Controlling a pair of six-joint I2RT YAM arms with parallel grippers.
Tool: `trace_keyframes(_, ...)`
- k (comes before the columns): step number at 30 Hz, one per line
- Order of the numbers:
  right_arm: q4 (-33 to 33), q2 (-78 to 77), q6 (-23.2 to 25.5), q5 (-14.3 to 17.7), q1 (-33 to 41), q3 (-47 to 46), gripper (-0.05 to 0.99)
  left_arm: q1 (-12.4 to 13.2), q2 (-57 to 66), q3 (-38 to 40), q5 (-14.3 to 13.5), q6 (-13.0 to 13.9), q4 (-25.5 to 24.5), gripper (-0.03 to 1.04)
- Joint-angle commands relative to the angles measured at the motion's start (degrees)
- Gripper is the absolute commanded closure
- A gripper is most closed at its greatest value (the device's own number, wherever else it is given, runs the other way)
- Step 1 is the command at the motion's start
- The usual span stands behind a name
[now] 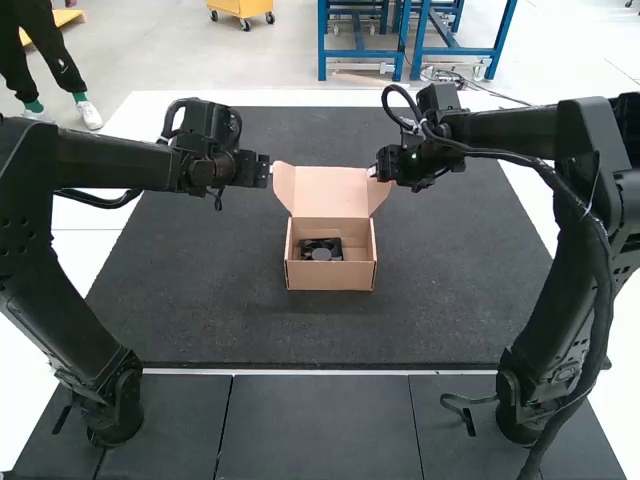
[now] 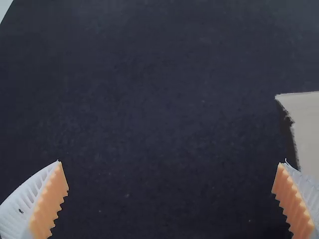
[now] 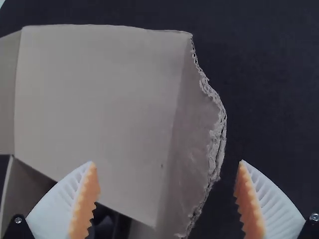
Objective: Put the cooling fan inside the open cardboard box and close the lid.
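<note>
An open cardboard box point(image 1: 330, 262) stands mid-mat with its lid point(image 1: 330, 192) raised at the back. The black cooling fan point(image 1: 322, 249) lies inside it. My left gripper point(image 1: 266, 172) hovers just left of the lid's left corner, open, its orange pads point(image 2: 50, 199) wide apart over bare mat, with a lid corner point(image 2: 301, 124) at the side. My right gripper point(image 1: 380, 166) hangs at the lid's right corner, open; its pads point(image 3: 82, 199) straddle the lid's torn side flap point(image 3: 199, 144) without closing on it.
A dark mat point(image 1: 180, 280) covers the table, with a white border around it. Both arms stretch in from the sides above the mat's far half. Free mat lies in front of and beside the box.
</note>
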Motion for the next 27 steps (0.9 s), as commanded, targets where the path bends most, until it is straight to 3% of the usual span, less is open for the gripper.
trace_keyframes(1,0.6,0.2,0.2,-0.9,-0.8,1.9,0.38,-0.6,0.8,1.8,0.7,0.5,0.7,0.04)
trace_keyframes(10,2.0,0.2,0.3,-0.1,-0.8,1.8,0.55,-0.7,1.2,1.8,0.7,0.5,1.0,0.04)
trace_keyframes(16,1.9,0.2,0.0,1.3,-0.9,1.8,0.58,-0.9,1.6,1.8,0.7,0.4,1.1,0.04)
trace_keyframes(27,1.8,-0.5,-0.2,1.9,-1.4,1.7,0.75,-2.2,2.0,1.9,0.6,0.3,1.3,0.04)
